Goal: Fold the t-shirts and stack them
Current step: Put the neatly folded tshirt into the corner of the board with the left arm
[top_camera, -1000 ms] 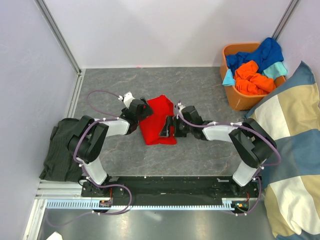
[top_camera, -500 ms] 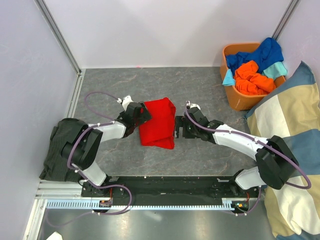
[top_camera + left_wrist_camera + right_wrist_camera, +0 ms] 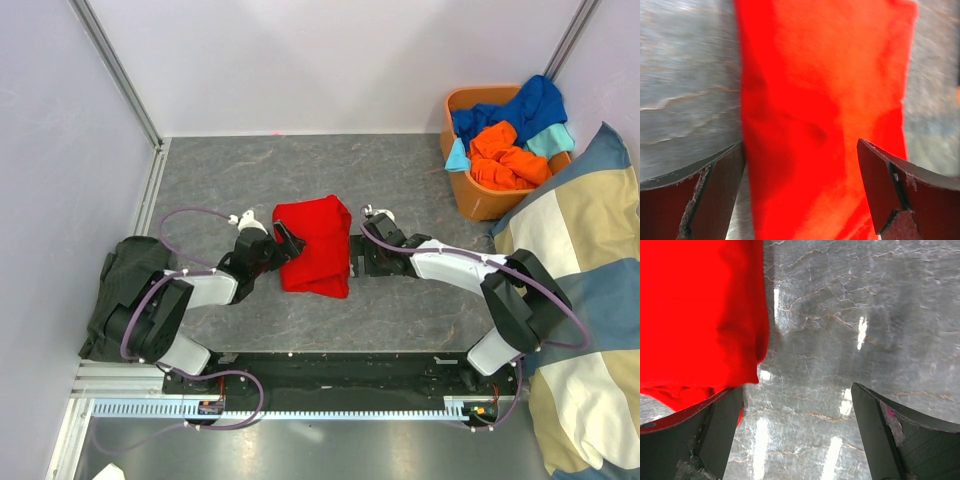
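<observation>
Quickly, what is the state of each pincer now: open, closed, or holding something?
Left pincer: open, holding nothing, at the red t-shirt.
Right pincer: open, holding nothing, beside the shirt's edge.

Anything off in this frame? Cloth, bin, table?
Minor things. The red t-shirt is folded askew, its near edge bunched. A dark garment lies folded at the left edge of the table. A blue t-shirt and a teal t-shirt spill over the rim of the orange bin.
</observation>
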Action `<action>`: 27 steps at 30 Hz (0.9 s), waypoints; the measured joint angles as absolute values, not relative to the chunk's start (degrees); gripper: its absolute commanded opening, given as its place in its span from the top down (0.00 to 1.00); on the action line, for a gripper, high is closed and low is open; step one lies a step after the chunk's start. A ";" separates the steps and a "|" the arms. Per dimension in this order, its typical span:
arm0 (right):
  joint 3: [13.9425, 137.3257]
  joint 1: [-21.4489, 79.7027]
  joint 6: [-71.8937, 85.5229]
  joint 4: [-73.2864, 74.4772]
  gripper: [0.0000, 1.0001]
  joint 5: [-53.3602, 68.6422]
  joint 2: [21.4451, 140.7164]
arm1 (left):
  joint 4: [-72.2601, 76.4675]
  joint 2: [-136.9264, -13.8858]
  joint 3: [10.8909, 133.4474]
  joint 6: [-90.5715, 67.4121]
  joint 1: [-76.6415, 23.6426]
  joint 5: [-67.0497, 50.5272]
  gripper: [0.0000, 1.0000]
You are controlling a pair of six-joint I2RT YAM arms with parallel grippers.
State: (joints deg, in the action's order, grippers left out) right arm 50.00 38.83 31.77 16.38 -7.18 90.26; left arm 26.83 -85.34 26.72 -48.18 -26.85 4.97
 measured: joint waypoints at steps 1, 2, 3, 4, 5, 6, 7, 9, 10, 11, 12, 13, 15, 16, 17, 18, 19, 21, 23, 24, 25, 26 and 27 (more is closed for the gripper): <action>50.24 38.83 31.62 16.27 0.02 -7.09 90.85 | 28.58 -85.95 26.28 -48.18 -26.85 3.81 0.00; 50.46 38.83 31.48 16.16 0.02 -6.85 91.31 | 30.41 -86.76 26.20 -48.18 -26.85 2.66 0.00; 50.65 38.83 31.42 16.05 0.02 -6.70 91.64 | 31.59 -87.50 26.28 -48.18 -26.85 1.96 0.00; 50.74 38.79 31.35 15.88 0.02 -6.46 91.81 | 33.12 -88.71 26.55 -48.16 -26.83 0.97 0.00; 50.78 38.79 31.24 15.86 0.02 -6.37 91.83 | 33.78 -89.52 26.98 -48.16 -26.83 0.47 0.00; 50.81 38.79 31.22 15.81 0.02 -6.35 91.83 | 34.33 -90.41 27.64 -48.16 -26.83 -0.16 0.02; 50.81 38.76 31.22 15.70 0.02 -6.35 91.83 | 34.74 -91.37 28.36 -48.16 -26.83 -0.58 0.05; 50.81 38.76 31.20 15.64 0.02 -6.39 91.83 | 35.03 -92.71 29.54 -48.12 -26.83 -1.10 0.26; 50.81 38.76 31.20 15.59 0.02 -6.39 91.83 | 34.87 -93.14 29.91 -48.01 -26.81 -1.19 0.36; 50.83 38.65 31.20 15.53 0.02 -6.39 91.83 | 34.76 -93.51 30.04 -48.01 -26.76 -1.21 0.79; 50.81 38.59 31.20 15.51 0.02 -6.39 91.83 | 34.26 -93.93 30.11 -47.59 -26.68 -1.15 0.96; 50.81 38.50 31.18 15.49 0.02 -6.39 91.83 | 33.71 -94.32 30.13 -47.42 -26.57 -1.10 0.98; 50.81 38.39 31.18 15.49 0.02 -6.39 91.83 | 32.47 -95.20 30.11 -47.42 -26.46 -1.54 0.98; 50.81 38.37 31.20 15.46 0.02 -6.44 91.83 | 31.68 -95.22 30.59 -47.29 -26.41 -1.80 0.98; 50.81 38.33 31.20 15.46 0.02 -6.46 91.81 | 31.03 -95.24 31.05 -47.20 -26.41 -1.89 0.98; 50.78 38.24 31.20 15.44 0.02 -6.48 91.77 | 29.82 -95.24 31.68 -47.03 -26.35 -1.93 0.98; 50.72 38.20 31.20 15.44 0.02 -6.55 91.66 | 28.49 -95.24 32.45 -46.57 -26.30 -2.04 0.98; 50.33 38.06 31.20 15.33 0.02 -6.59 91.13 | 24.12 -95.29 35.20 -44.82 -26.17 -2.09 0.98; 49.39 38.06 31.22 15.18 0.02 -6.59 90.04 | 18.92 -96.03 39.20 -41.60 -26.06 -2.00 0.98; 48.86 38.06 31.22 15.14 0.02 -6.61 89.45 | 14.44 -96.99 42.72 -39.35 -26.02 -2.02 0.98; 48.36 38.06 31.24 15.00 0.02 -6.59 88.88 | 10.44 -98.52 46.78 -36.60 -25.98 -1.89 0.98; 47.81 38.06 31.24 14.87 0.02 -6.59 88.42 | 5.39 -100.84 52.82 -33.23 -25.93 -1.63 0.98; 47.22 38.06 31.27 14.61 0.02 -6.59 88.01 | 2.70 -102.80 57.08 -31.00 -25.91 -1.26 0.98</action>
